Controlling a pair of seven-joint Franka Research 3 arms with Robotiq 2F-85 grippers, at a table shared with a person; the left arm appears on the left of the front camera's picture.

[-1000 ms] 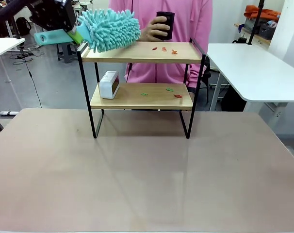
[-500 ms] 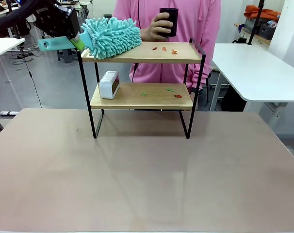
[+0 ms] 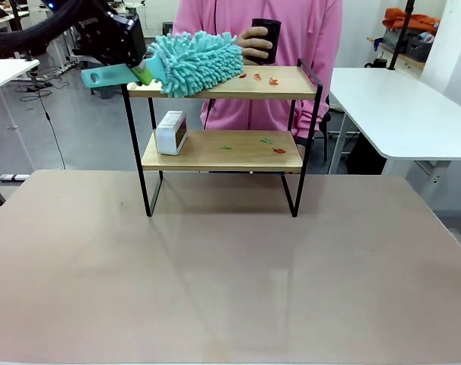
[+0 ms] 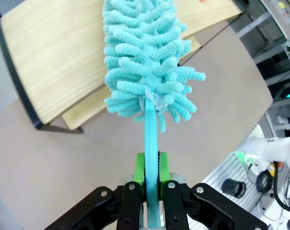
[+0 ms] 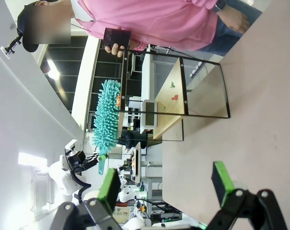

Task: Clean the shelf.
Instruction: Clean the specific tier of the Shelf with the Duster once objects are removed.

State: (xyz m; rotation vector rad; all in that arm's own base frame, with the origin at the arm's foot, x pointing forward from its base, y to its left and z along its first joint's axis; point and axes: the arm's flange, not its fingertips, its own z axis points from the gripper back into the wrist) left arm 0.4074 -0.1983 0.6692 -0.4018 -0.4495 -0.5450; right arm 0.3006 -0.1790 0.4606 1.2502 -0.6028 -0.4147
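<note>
Now my left pincer (image 4: 151, 168) clamps the handle of the microfibre duster (image 4: 145, 57), whose head lies just ahead on the shelf (image 4: 54, 62) top board, placed to sweep the scraps (image 3: 257, 76) beyond.

No words or numbers could be read from where I stood. The small white box (image 3: 171, 132) on the lower board of the shelf (image 3: 208, 157), at its nine o'clock end, had a dark front panel. Anything printed or shown on it was too small and washed out to make out.
</note>
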